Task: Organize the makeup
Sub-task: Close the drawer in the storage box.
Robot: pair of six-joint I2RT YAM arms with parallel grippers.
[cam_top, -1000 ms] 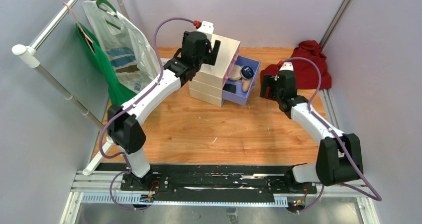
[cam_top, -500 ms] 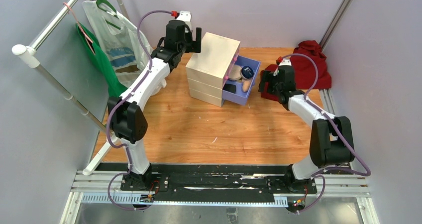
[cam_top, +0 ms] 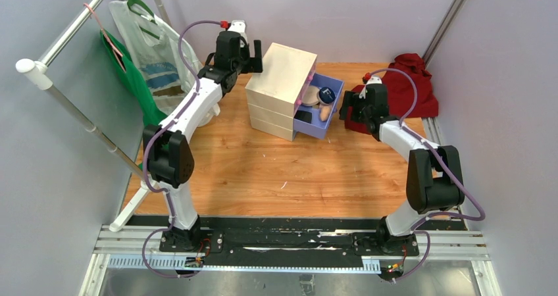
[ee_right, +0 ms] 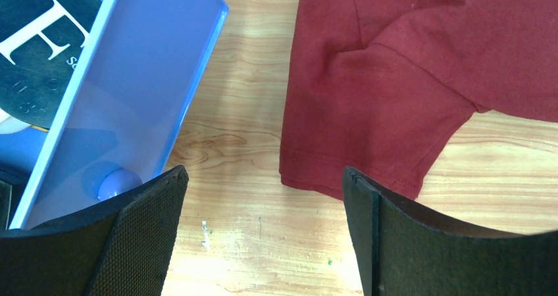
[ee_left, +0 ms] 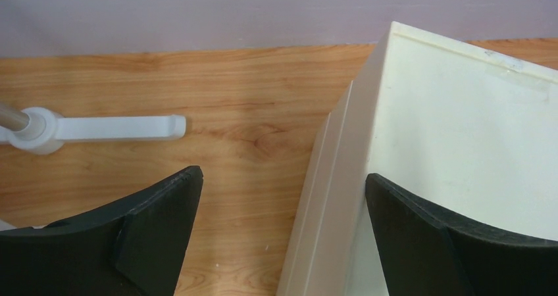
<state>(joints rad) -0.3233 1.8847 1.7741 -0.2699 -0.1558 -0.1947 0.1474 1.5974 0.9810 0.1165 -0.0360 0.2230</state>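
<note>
Left gripper [ee_left: 281,179], fingers wide, straddles the back edge of the smooth cream chest [cam_top: 283,79] — moving away from it. The makeup [cam_top: 319,102] lies in the open glossy purple drawer [ee_right: 131,92], round navy compact [ee_right: 39,39] among it; the right gripper [ee_right: 264,174], wide and empty beside a soft red cloth [ee_right: 408,66], needs a square push to shut it.

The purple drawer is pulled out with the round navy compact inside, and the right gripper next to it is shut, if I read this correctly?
Not quite: the right gripper is open, not shut. The right wrist view shows its fingers wide apart, with nothing held. The rest stands: the purple drawer is pulled out with the round navy compact inside.
</note>
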